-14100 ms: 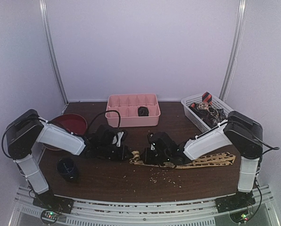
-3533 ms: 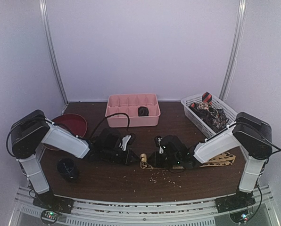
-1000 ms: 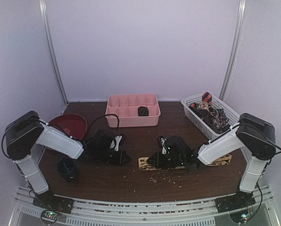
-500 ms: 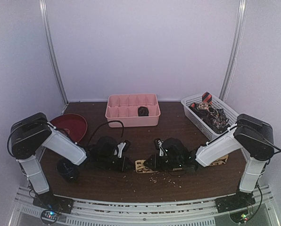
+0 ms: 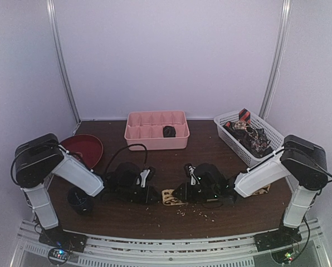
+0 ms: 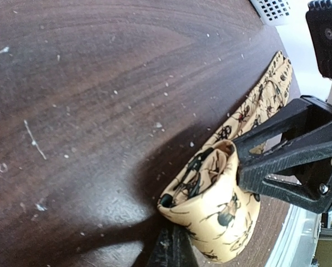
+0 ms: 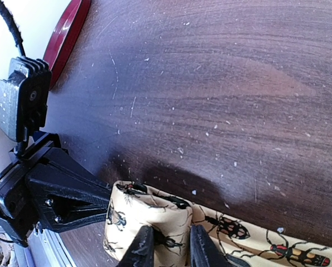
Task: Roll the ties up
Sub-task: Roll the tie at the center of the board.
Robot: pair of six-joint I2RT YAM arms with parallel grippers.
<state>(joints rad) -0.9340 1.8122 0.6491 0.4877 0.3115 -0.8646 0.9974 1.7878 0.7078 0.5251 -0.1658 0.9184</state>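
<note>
left claw (image 6: 169,249) and right claw (image 7: 169,245) both pinch rolled tan tie (image 6: 221,208).

Pink bin (image 5: 156,143), red bowl (image 5: 83,146), white basket (image 5: 231,139), black cup (image 5: 78,200).

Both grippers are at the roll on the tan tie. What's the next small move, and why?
Probably one more turn of the roll toward the right. The left gripper and right gripper both pinch the tan tie at its rolled end, but a flat tail lies unrolled on the table beyond it.
</note>
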